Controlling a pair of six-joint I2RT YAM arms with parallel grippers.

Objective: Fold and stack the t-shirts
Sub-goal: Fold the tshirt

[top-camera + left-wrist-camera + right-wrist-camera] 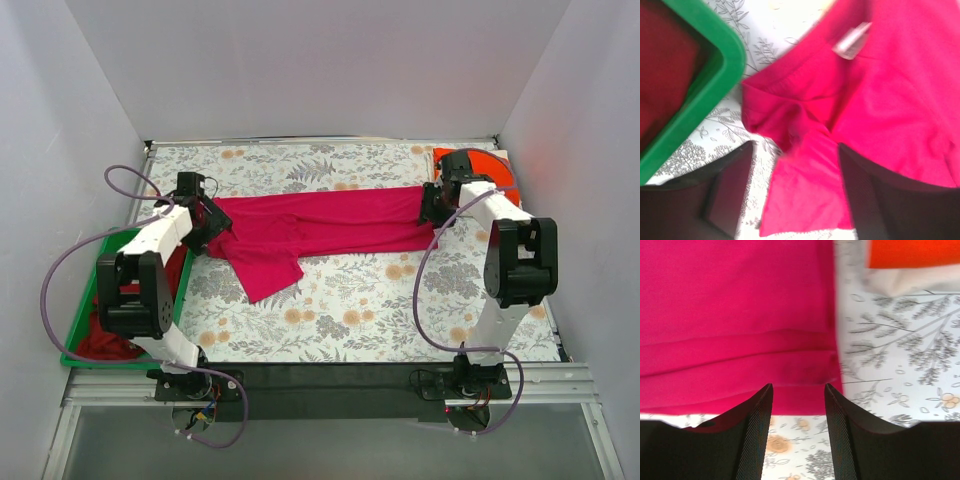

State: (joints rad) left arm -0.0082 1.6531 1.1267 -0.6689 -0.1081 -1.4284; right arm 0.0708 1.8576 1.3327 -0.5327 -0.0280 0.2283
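The magenta-pink t-shirt (320,225) lies stretched left to right across the floral table, one sleeve hanging toward the front. My left gripper (205,228) is open at its left end; in the left wrist view (795,150) the pink sleeve (810,190) lies between the fingers, ungripped. My right gripper (432,205) is open above the shirt's right hem (765,365), with nothing between its fingers (799,390). The orange-red t-shirt (480,165) sits folded on a white one (910,282) at the back right. The darker red t-shirt (110,335) lies in the green tray.
The green plastic tray (90,290) stands at the left table edge, its corner close to my left gripper (720,65). White walls close in the back and sides. Floral cloth (400,310) covers the table front.
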